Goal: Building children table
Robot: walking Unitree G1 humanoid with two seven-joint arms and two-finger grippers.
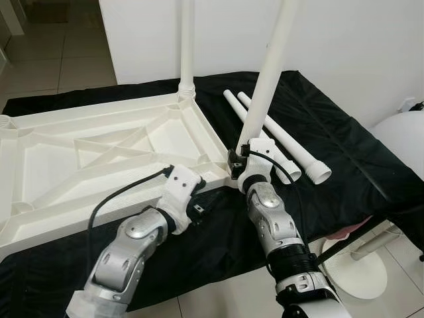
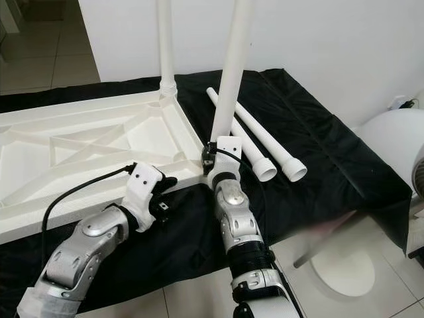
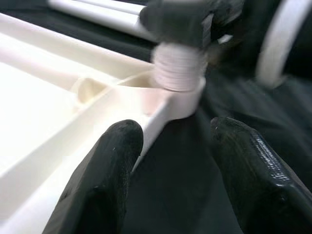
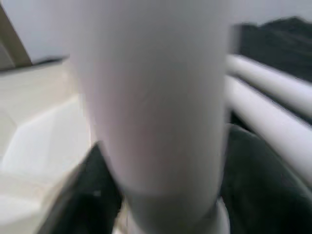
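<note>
The white table top (image 1: 66, 218) lies upside down on a black cloth. One white leg (image 1: 187, 40) stands screwed in at its far right corner. My right gripper (image 1: 237, 161) is shut on a second leg (image 1: 268, 73), held upright and slightly tilted over the near right corner socket (image 3: 185, 100); its threaded end (image 3: 178, 68) sits at the socket. That leg (image 4: 151, 97) sits between dark fingers (image 4: 97, 195). My left gripper (image 1: 199, 193) is open at the table top's near rim, fingers (image 3: 107, 165) straddling the edge. Two loose legs (image 1: 281, 142) lie on the cloth to the right.
The black cloth (image 1: 344, 152) covers a low platform that ends near my arms. A white wall stands behind. A white rounded object (image 1: 397, 136) and a white round base (image 1: 354, 268) on the tiled floor are at the right.
</note>
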